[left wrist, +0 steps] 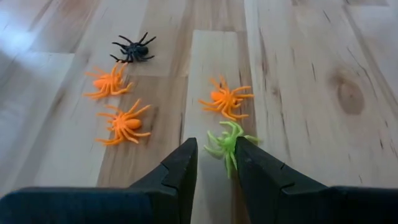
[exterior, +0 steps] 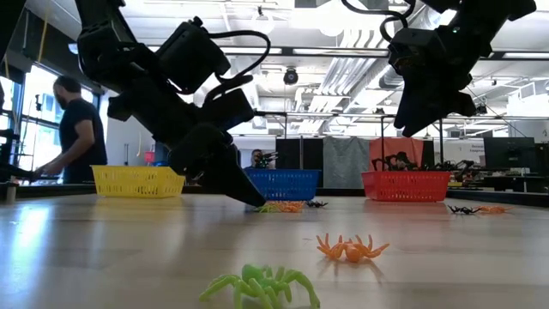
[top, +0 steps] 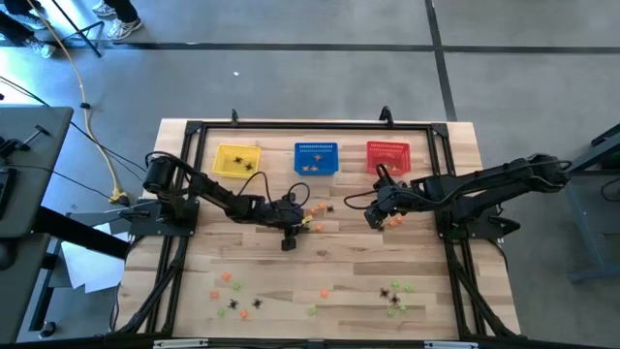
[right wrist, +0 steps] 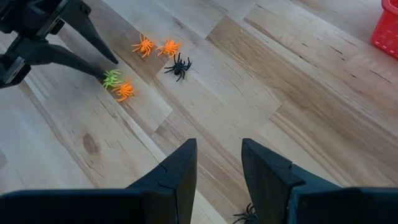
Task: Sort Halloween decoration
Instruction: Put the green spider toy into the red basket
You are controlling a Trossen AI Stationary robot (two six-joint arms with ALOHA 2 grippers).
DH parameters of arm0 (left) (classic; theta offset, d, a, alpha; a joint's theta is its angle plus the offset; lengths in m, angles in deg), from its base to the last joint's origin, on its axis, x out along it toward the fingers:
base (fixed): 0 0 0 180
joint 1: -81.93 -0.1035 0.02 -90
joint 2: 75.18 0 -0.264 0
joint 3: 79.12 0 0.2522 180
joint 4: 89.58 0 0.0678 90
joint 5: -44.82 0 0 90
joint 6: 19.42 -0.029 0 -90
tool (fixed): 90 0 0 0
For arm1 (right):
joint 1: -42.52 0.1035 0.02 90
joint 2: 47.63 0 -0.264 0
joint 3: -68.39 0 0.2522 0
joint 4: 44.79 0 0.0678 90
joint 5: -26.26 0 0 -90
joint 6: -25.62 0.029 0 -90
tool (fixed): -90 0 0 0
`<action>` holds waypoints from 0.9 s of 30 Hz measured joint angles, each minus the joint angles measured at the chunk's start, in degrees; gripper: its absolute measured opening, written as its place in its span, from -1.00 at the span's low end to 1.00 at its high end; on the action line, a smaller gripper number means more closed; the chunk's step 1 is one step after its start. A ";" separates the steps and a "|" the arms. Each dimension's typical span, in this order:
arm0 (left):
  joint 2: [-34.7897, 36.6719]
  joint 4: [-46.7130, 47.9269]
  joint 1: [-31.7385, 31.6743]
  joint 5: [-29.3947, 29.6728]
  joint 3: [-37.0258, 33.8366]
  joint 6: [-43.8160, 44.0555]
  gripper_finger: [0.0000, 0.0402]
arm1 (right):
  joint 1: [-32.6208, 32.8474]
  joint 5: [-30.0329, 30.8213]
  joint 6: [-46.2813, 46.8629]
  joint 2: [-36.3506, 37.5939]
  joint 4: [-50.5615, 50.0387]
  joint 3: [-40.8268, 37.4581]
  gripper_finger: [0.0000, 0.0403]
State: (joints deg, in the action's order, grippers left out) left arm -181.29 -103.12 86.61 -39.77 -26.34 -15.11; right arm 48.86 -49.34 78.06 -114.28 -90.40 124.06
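Small plastic spiders lie on the wooden table. In the left wrist view a light green spider (left wrist: 227,140) rests just ahead of my left gripper (left wrist: 216,146), which is open with a narrow gap and low at the table's middle (top: 295,221). Three orange spiders (left wrist: 225,99) and a black spider (left wrist: 132,50) lie just beyond it. My right gripper (right wrist: 219,146) is open and raised above the table (exterior: 420,124), right of centre (top: 373,215). A black spider (right wrist: 247,216) lies under it and an orange one (top: 394,221) beside it. My left gripper comes slanting down from the table's left side. One fingertip (left wrist: 245,152) lies against the green spider's rear legs (left wrist: 229,163); the other fingertip stands apart from it. The spider lies flat on the table, mostly ahead of the gap.
Along the far edge stand a yellow basket (top: 237,160), a blue basket (top: 316,157) and a red basket (top: 387,155), with a few spiders inside. More spiders lie scattered near the near edge (top: 232,296) (top: 395,294). A person (exterior: 77,129) stands in the room behind.
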 joint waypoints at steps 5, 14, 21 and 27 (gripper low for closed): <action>0.73 0.23 0.00 1.87 -0.04 -1.31 -0.50 | 0.02 -0.02 0.00 0.00 -0.01 0.00 -0.39; 3.17 1.59 0.28 1.98 -0.09 -2.40 -0.50 | 0.01 -0.01 0.00 0.00 -0.01 0.00 -0.39; 3.15 3.49 2.21 2.66 -0.09 -1.62 -0.44 | 0.00 0.00 0.00 0.00 -0.01 0.00 -0.39; 3.15 3.56 1.70 2.84 -0.09 -3.27 -0.31 | 0.02 -0.02 0.00 0.00 0.00 0.00 -0.39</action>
State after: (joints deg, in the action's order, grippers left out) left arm -178.14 -99.57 88.32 -36.93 -26.42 -18.38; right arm 48.89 -49.37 78.06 -114.28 -90.40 124.06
